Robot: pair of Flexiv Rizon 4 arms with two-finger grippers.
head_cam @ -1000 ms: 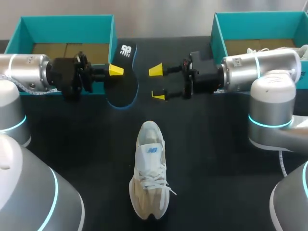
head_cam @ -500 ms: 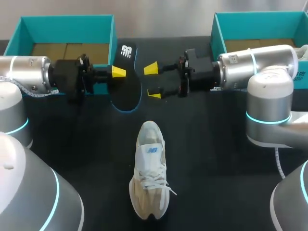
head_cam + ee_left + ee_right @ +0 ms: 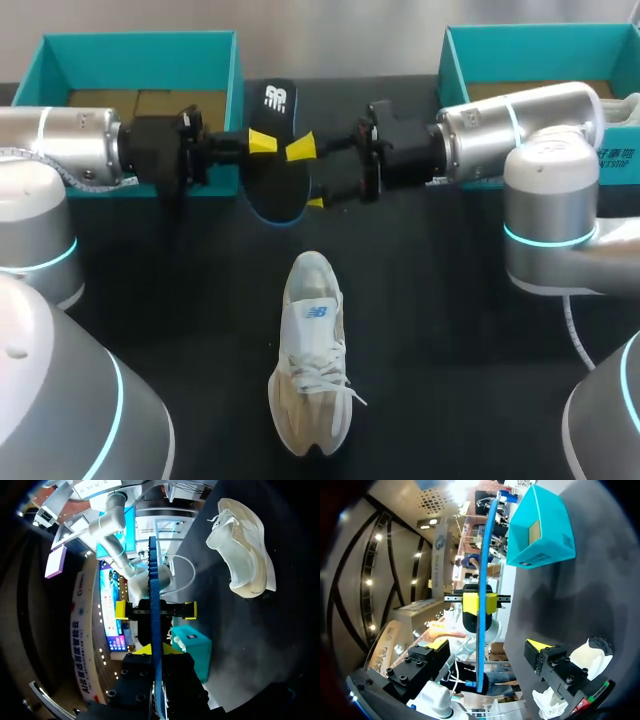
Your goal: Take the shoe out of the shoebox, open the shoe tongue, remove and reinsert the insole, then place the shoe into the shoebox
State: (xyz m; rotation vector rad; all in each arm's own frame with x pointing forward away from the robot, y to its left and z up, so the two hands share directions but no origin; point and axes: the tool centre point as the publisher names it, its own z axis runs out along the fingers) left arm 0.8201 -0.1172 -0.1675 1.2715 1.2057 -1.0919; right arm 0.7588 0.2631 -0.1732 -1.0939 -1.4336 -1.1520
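Note:
My left gripper is shut on a black insole with a blue rim and holds it flat above the table's far middle. My right gripper stands open, one yellow tip on each side of the insole, neither touching it. The right wrist view has the insole edge-on between my right gripper's wide fingers, with the left gripper behind it. In the left wrist view the insole runs out from my left gripper. The white shoe lies on the table nearer me, toe towards me.
A teal shoebox stands open at the back left behind my left arm. A second teal box at the back right has something white inside, partly hidden by my right arm. Dark bare table surrounds the shoe.
My left arm has carried the insole to the right. My right arm has come left, so its open fingers now straddle the insole. The shoe has stayed put.

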